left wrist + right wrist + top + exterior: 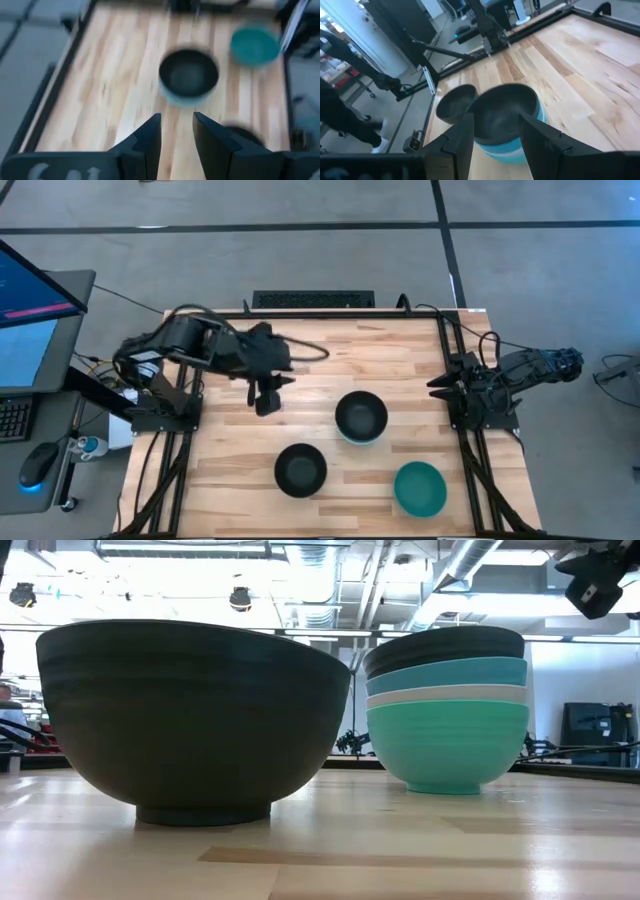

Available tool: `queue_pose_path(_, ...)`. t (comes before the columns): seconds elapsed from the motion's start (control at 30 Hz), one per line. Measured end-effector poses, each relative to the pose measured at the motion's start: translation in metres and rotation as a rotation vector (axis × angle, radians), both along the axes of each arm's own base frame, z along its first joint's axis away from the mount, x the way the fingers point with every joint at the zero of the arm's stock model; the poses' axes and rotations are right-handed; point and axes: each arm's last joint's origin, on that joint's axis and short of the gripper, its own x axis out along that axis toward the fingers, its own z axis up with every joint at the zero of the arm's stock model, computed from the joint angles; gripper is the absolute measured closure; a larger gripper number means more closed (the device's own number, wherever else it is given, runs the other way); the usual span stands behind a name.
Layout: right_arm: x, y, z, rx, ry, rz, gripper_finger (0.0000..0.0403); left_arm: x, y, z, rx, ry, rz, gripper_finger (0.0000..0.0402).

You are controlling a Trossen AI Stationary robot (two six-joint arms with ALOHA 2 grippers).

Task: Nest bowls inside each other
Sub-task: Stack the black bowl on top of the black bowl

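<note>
A stack of bowls (361,417) stands mid-table, a black bowl on top with a light blue rim under it; my right wrist view shows the stack (507,122) close up. A lone black bowl (300,470) and a teal green bowl (420,488) rest on their feet nearer the near edge. In the low view, white, light blue and black rims show above the teal bowl (447,745). My left gripper (267,395) hovers open left of the stack, holding nothing. My right gripper (440,385) waits open at the table's right edge.
Bare wooden tabletop (400,350) stretches along the far side and to the left of the bowls. Dark frame rails (455,350) border the table. A monitor (30,310) stands off the table's left. A person's legs (345,120) show beyond the table.
</note>
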Motion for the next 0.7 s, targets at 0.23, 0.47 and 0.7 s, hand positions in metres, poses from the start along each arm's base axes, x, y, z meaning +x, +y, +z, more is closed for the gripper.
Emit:
queue_pose_path(0.23,0.0,0.0,0.001,0.002,-0.015,-0.001,0.0226,0.018,-0.019,-0.051,-0.003,0.208,-0.071,0.0298)
queue_pose_path(0.47,0.0,0.0,0.001,0.009,-0.014,-0.003,0.0226,0.053,-0.037,-0.132,-0.126,0.288,-0.221,0.0298)
queue_pose_path(0.7,0.0,0.0,0.001,0.009,-0.014,-0.001,0.0226,0.046,-0.035,-0.161,-0.165,0.22,-0.195,0.0298)
